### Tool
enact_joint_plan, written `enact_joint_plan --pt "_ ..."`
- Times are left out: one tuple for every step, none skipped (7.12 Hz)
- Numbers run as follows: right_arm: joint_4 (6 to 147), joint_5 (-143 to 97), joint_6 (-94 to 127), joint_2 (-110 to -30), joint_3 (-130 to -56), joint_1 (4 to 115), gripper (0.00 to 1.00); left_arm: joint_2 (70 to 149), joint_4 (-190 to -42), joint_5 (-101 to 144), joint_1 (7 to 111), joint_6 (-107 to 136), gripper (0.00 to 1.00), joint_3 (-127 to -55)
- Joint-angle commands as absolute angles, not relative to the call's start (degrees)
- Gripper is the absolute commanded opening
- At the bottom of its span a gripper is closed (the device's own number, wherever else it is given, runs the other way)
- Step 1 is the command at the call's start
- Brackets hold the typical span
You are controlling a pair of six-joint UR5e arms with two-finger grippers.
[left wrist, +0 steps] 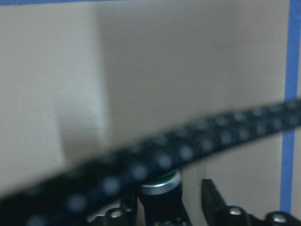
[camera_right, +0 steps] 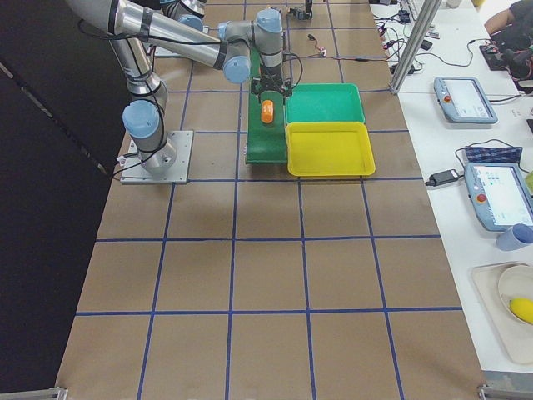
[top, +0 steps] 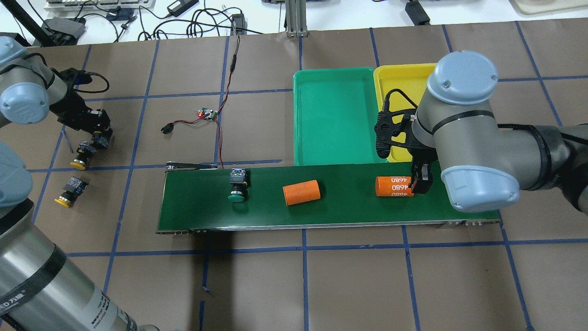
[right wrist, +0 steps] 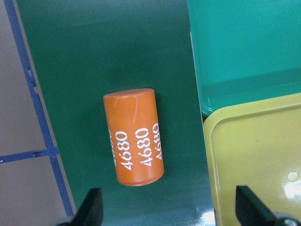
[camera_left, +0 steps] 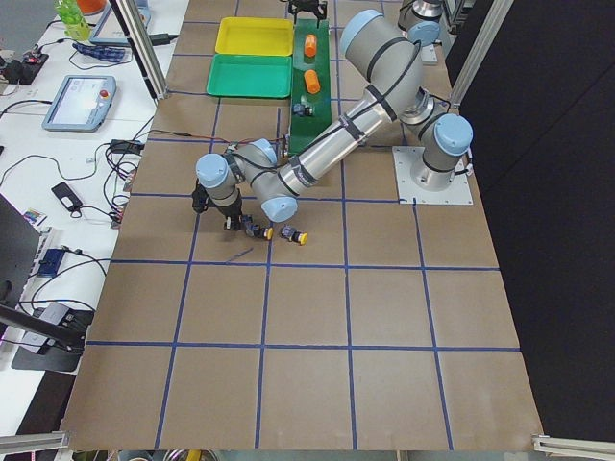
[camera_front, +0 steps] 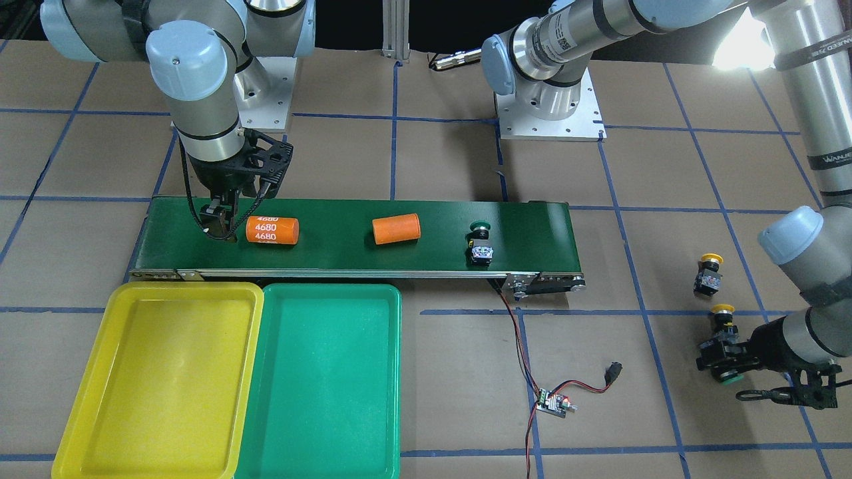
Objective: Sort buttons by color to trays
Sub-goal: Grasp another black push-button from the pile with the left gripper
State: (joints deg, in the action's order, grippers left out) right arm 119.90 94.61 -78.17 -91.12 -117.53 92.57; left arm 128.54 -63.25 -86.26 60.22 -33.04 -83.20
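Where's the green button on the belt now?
Overhead view: the green button lies on the belt toward its left end, left of the plain orange cylinder.

Blurred cable [left wrist: 155,162] masks most of green button's cap.

Overall light: bright and even from above; colours read clearly on the brown surface [top: 349,276].
Glare: a white flare burns out a patch beside the left arm [camera_front: 815,113] in the front-facing view; small shiny spots on the yellow tray [right wrist: 254,155].
Shadows: soft, under the arms and along the conveyor belt's [top: 321,202] near edge.
Blur: left wrist view badly out of focus; a dark dotted band [left wrist: 155,160] smears across it.
Side views: sharp, with a black, unlit strip beside the robot.
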Motion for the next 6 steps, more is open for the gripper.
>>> enact_joint_plan --pt "119.88 94.66 -78.13 -91.32 -117.51 92.64 1.00 126.84 -63.98 -86.48 61.51 -31.83 0.18 -82.62" --pt "119.88 94.57 -78.13 -91.41 -117.51 92.64 1.00 125.70 -64.33 -86.48 63.96 -28.86 0.17 -82.97" --pt "119.88 94.74 -78.13 -91.41 -117.42 92.64 1.00 123.94 -65.99 -86.66 67.20 -24.83 0.17 -82.97" --pt "119.88 94.57 -78.13 -91.41 -117.33 92.72 1.00 121.58 -66.96 -86.40 69.76 -23.57 0.16 -83.58" --pt "119.88 94.57 -78.05 -91.49 -117.33 92.64 1.00 118.51 -69.67 -85.96 72.13 -18.60 0.15 -84.28" --pt "119.88 94.57 -78.13 -91.76 -117.60 92.64 1.00 115.78 -70.05 -85.96 76.42 -13.59 0.15 -85.16"
